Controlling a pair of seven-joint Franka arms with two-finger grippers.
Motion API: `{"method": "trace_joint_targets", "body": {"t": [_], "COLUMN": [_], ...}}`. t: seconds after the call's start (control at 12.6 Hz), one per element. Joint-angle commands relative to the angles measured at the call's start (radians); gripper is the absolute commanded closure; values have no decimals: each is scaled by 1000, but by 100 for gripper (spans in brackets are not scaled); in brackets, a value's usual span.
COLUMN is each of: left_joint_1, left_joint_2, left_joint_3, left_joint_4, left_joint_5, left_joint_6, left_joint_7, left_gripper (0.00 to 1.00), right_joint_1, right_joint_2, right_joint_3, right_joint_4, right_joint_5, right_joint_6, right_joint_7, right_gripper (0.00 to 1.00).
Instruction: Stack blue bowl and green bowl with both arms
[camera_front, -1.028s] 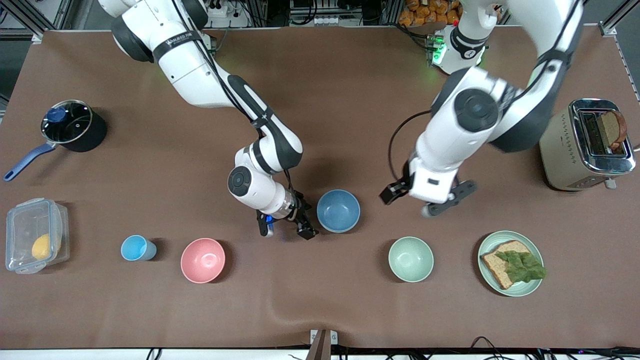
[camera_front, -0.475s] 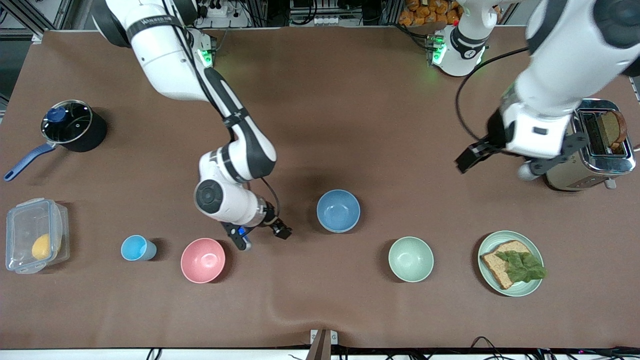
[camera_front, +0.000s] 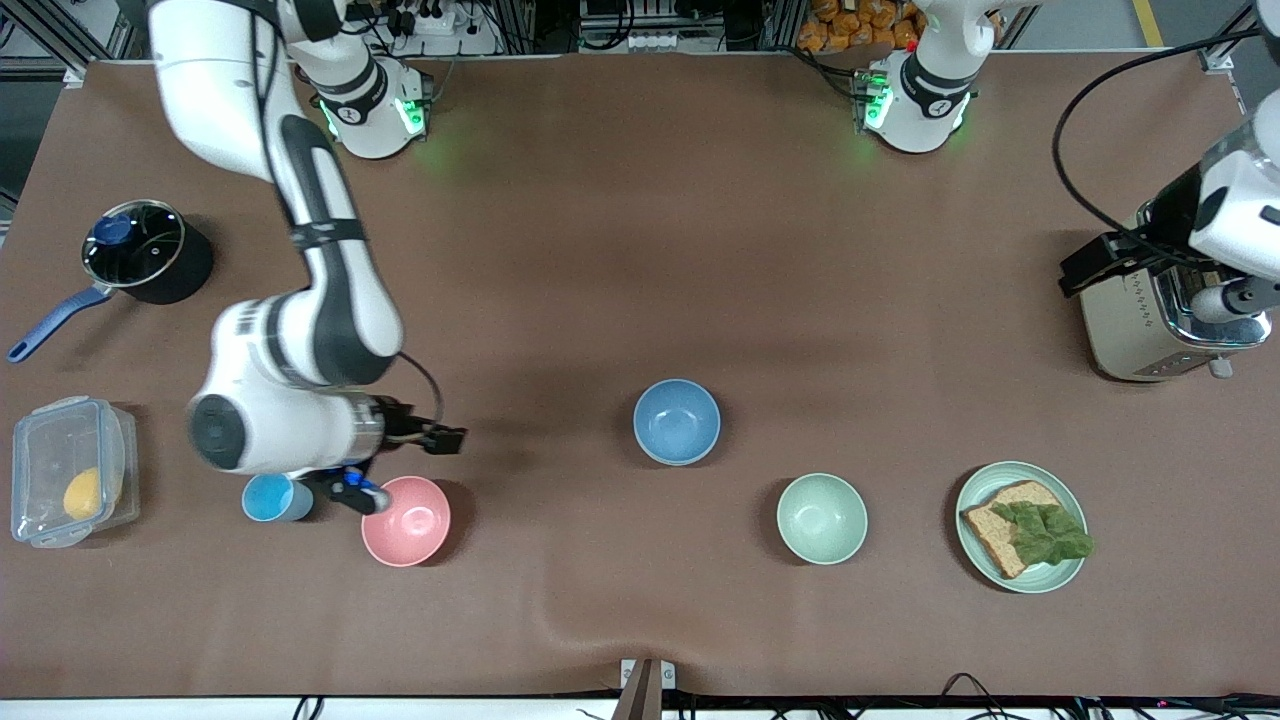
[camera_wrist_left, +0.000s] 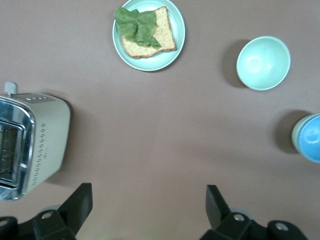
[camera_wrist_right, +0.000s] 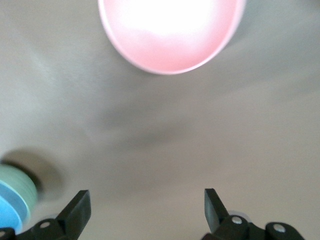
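The blue bowl (camera_front: 676, 421) stands upright mid-table. In the left wrist view it (camera_wrist_left: 310, 137) shows a dull sage-green outer wall (camera_wrist_left: 295, 136), so it looks nested in the green bowl, which the front view hides under it. My right gripper (camera_front: 405, 467) is open and empty, over the table next to the pink bowl (camera_front: 405, 520) and well off toward the right arm's end from the blue bowl; its fingers spread wide in the right wrist view (camera_wrist_right: 146, 202). My left gripper (camera_front: 1235, 298) is open and empty (camera_wrist_left: 147, 200), up over the table beside the toaster (camera_front: 1130, 320).
A paler mint-green bowl (camera_front: 822, 518) stands nearer the front camera than the blue bowl. Beside it is a mint plate (camera_front: 1060, 580) with bread and lettuce. A light-blue cup (camera_front: 268, 497), a clear box (camera_front: 70, 470) with a lemon and a pot (camera_front: 145, 250) are at the right arm's end.
Both arms have drawn away from the blue bowl: the right gripper toward the pink bowl and cup, the left gripper up toward the toaster. The bowls have not moved.
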Motion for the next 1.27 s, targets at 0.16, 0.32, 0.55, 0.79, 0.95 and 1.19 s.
{"method": "trace_joint_targets", "body": {"t": [0.16,0.32,0.55,0.79,0.95,1.19], "left_joint_1": [-13,-12,-15,-12,-13,-13], "left_joint_2": [-60,-64,-95,-110,-117,-120], "left_joint_3": [18,10,-8,-20,-20,-20], "left_joint_4": [-21,-19,-22,-29,-30,-32], "left_joint_5": [-19,-21,-21,-22,-25,-39], "left_joint_6": [-62,-86,-99,-112,-112,-110], "left_joint_7": [80,108,114,120,132,134], "left_gripper": [0,0,0,0,0,0], "right_joint_1": [-28,-26,-29,-133,-274,-456], "right_joint_2": [-182,-243,-373,-493,-547,-631], "right_joint_3": [-110,-168,-169,-40,92,265], "right_joint_4": [-142,-158,-159,-162,-164,-204], "right_joint_5": [-65,-77,-228,-336,-355,-403], "right_joint_6": [-22,-64,-127,-186,-224,-227], "right_joint_7": [-318,-384,-379,-365,-357,-355], "right_gripper": [0,0,0,0,0,0]}}
